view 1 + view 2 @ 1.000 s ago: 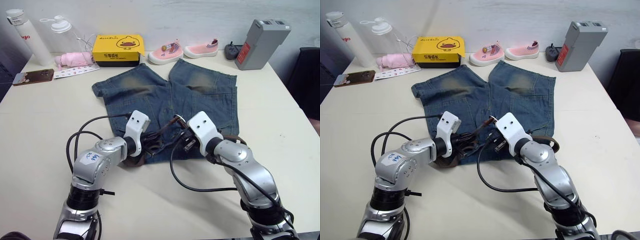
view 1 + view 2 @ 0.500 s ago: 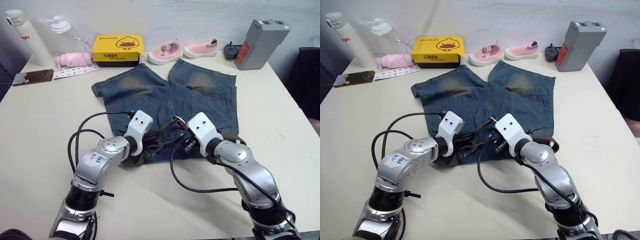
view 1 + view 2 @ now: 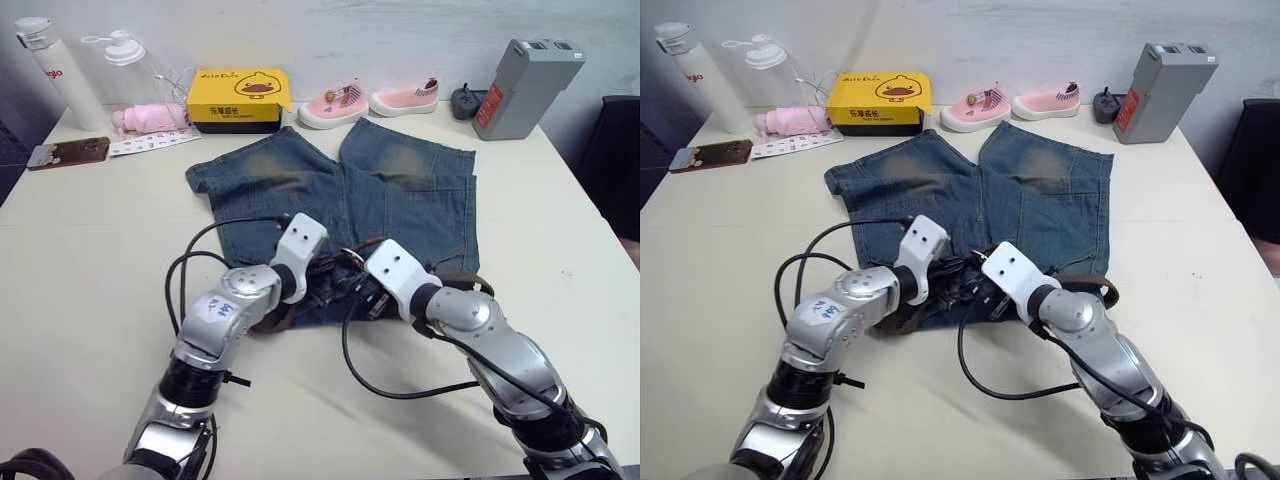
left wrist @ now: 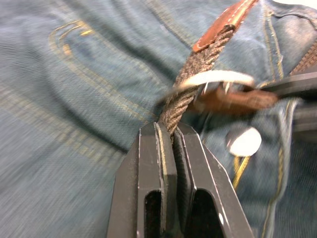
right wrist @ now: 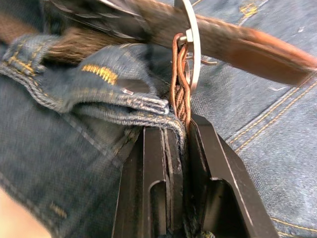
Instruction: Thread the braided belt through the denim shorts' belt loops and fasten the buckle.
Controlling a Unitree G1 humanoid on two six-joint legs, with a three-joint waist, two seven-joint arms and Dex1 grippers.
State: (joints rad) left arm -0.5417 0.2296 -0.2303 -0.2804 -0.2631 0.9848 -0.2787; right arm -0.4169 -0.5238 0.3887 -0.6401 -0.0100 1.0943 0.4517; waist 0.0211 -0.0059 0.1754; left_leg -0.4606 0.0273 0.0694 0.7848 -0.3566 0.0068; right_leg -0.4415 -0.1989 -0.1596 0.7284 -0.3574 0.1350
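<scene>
The denim shorts (image 3: 400,190) lie flat mid-table, waistband toward me. Along the waistband runs the braided belt (image 3: 465,282), its dark strap showing at the right hip. Both grippers meet at the waistband's centre. My left gripper (image 4: 171,139) is shut on the woven strap just behind its tan leather tip (image 4: 223,25). My right gripper (image 5: 182,131) is shut on the braided belt right below the silver buckle (image 5: 192,44), with the waistband's edge beside its fingers. The leather tip (image 5: 257,47) passes through the buckle frame. One belt loop (image 5: 29,52) holds the strap nearby.
Along the table's far edge stand a yellow box (image 3: 238,100), two pink shoes (image 3: 335,105), a grey case (image 3: 527,88), two bottles (image 3: 55,72) and a phone (image 3: 68,153). Black cables (image 3: 400,390) loop from both arms over the near table. A dark chair (image 3: 615,150) is at the right.
My left gripper has moved right along the waistband with the belt strap, closing on the right gripper. The right gripper has shifted slightly left, and the two now nearly touch.
</scene>
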